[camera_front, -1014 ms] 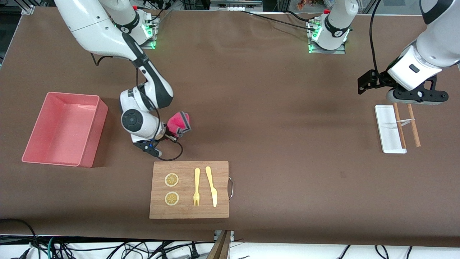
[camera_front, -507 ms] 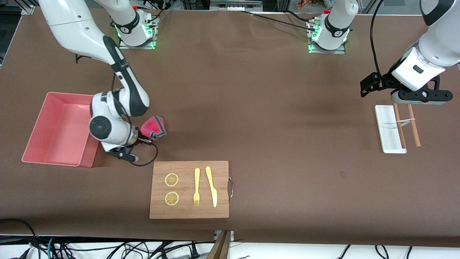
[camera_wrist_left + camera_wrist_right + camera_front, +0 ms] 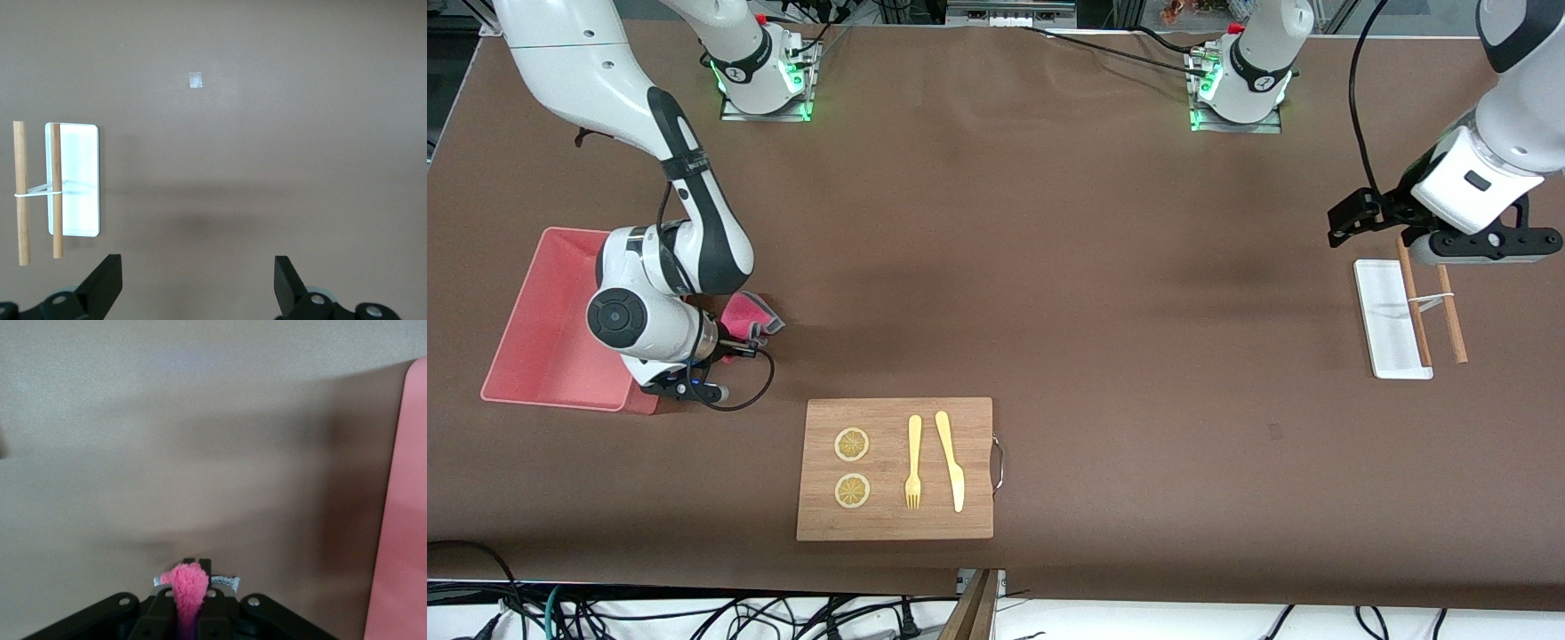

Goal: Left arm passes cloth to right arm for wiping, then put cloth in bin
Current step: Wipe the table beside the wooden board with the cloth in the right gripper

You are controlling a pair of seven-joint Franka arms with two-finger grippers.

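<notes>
My right gripper [image 3: 734, 345] is shut on the magenta-pink cloth [image 3: 744, 314] with grey edging and holds it above the table beside the salmon-pink bin [image 3: 543, 347], just off the bin's wall toward the table's middle. In the right wrist view the cloth [image 3: 188, 590] bulges between the closed fingers and the bin's edge [image 3: 400, 520] shows at the side. My left gripper [image 3: 1458, 253] is open and empty, up over the small white tray [image 3: 1383, 320]; its fingertips [image 3: 105, 283] show wide apart in the left wrist view.
A wooden cutting board [image 3: 895, 524] with two lemon slices, a yellow fork and a yellow knife lies near the table's front edge. Two wooden sticks [image 3: 1432, 307] joined by a band lie along one long side of the white tray [image 3: 80, 180].
My right arm has carried the cloth toward the bin, from near the table's middle to the bin's wall. My left gripper has drifted slightly toward its end of the table.
</notes>
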